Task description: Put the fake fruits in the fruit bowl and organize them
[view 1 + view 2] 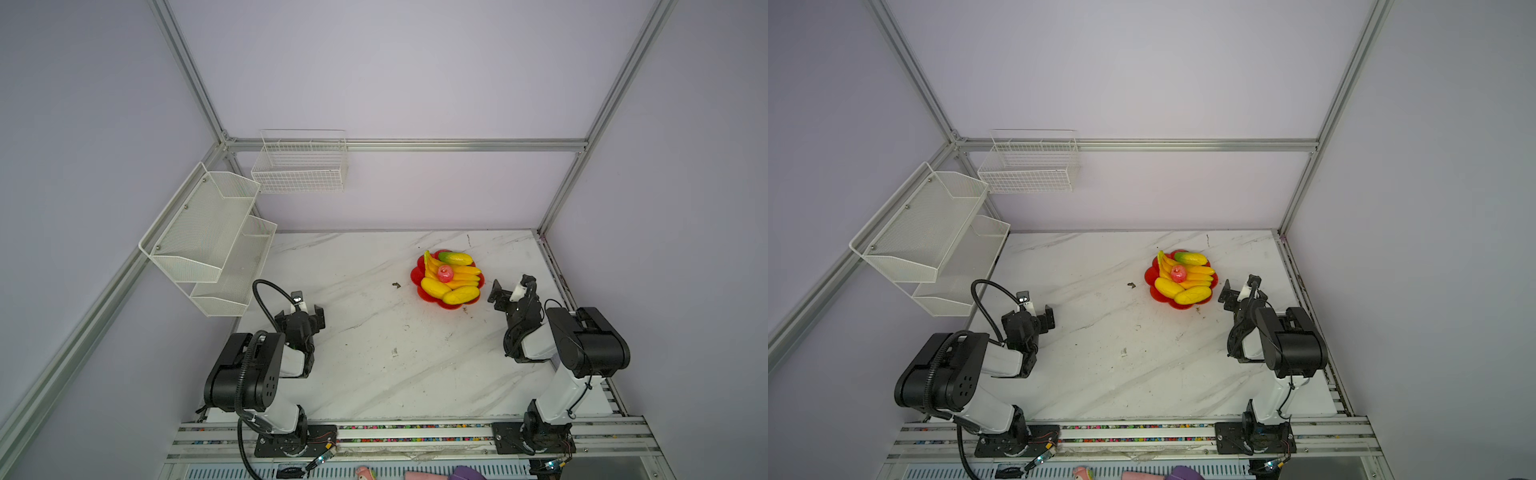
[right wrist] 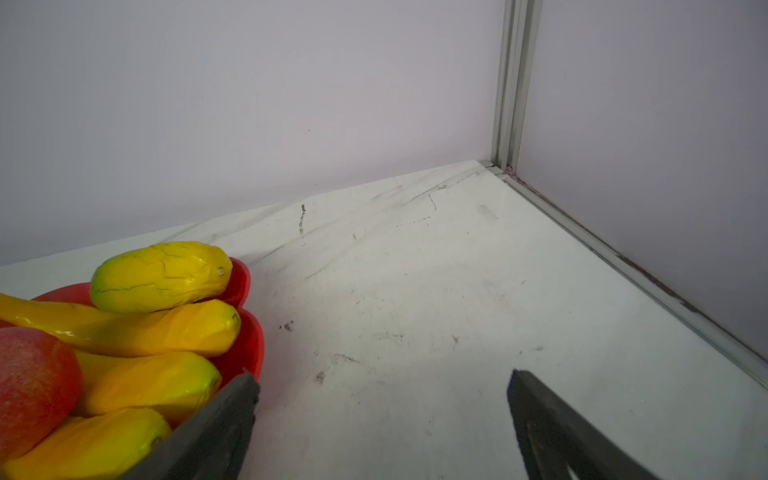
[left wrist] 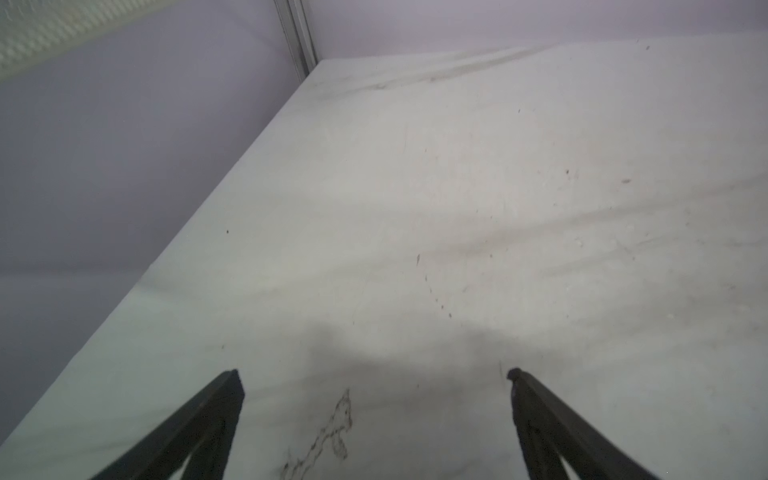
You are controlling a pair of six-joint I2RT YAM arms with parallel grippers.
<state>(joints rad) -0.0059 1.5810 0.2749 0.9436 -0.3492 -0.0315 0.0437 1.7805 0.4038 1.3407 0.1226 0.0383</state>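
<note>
**Bowl full, arms to clear**

All the fruit lies in the bowl, which sits on the table toward its far right. So the step in hand looks like the last one: backing off without upsetting the pile.

The right gripper hangs just beside the rim, jaws apart and empty. In the right wrist view one finger overlaps the red edge, and I cannot tell whether it touches. It is best lifted straight up first, then drawn away from the bowl (a sideways swing could clip the rim and roll fruit off).

The left gripper is well apart from the bowl, over bare table, jaws wide and empty. It likely need not move.

Count:
- one bowl
- one banana bunch
- one apple, resting on the bunch
- two yellow mangoes at the near side
- one green-and-yellow mango at the far side

No fruit lies outside the bowl.
</note>
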